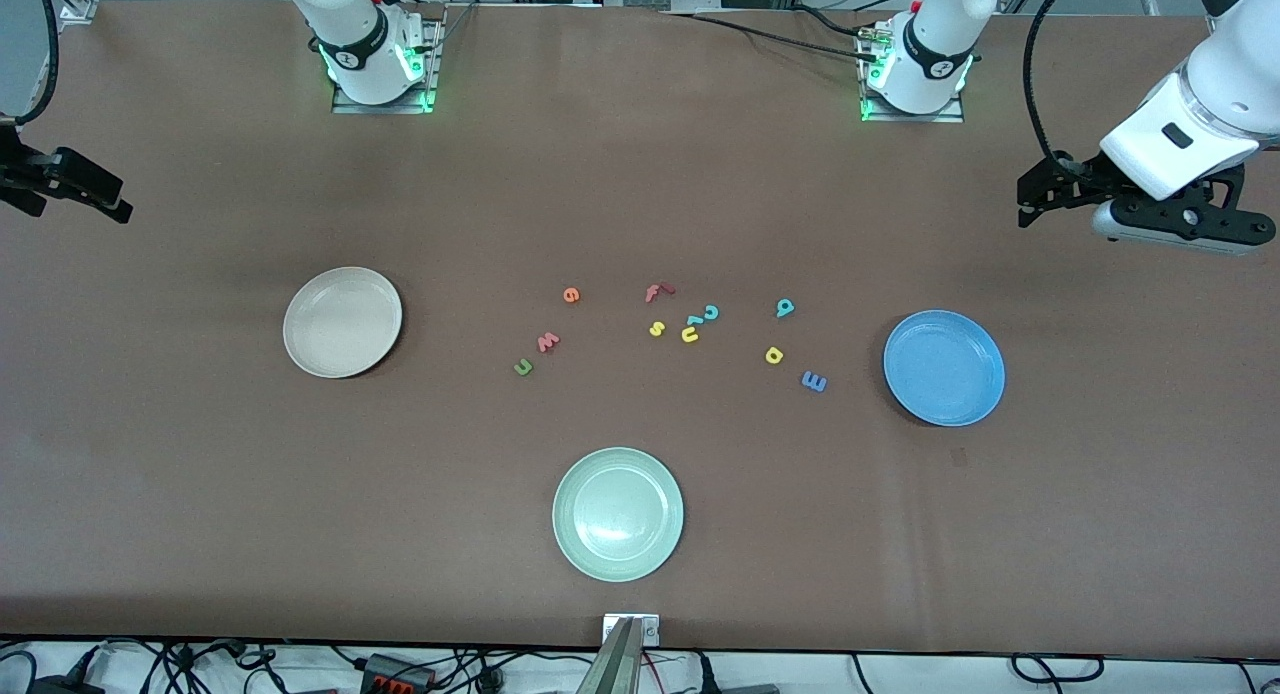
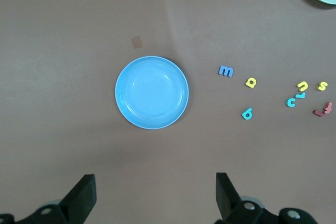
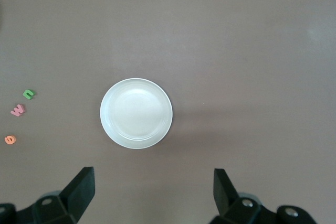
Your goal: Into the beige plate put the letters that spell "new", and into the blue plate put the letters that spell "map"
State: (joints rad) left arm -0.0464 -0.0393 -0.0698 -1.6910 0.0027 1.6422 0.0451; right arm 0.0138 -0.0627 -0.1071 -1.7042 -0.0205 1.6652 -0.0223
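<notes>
The beige plate (image 1: 342, 322) (image 3: 136, 113) lies empty toward the right arm's end, the blue plate (image 1: 944, 367) (image 2: 151, 92) empty toward the left arm's end. Between them lie the green n (image 1: 523, 367), pink w (image 1: 548, 342) and orange e (image 1: 571, 295), and closer to the blue plate the blue m (image 1: 814, 381), a yellow letter (image 1: 774, 355) and a teal letter (image 1: 785, 308). My left gripper (image 1: 1030, 199) (image 2: 155, 192) hangs open and empty beside the blue plate. My right gripper (image 1: 110, 202) (image 3: 154, 190) hangs open and empty beside the beige plate.
A pale green plate (image 1: 618, 514) sits nearer the front camera, mid-table. A red f (image 1: 658, 293), yellow s (image 1: 657, 328), yellow u (image 1: 690, 334) and teal c (image 1: 710, 313) cluster in the middle. Both arm bases stand along the table's top edge.
</notes>
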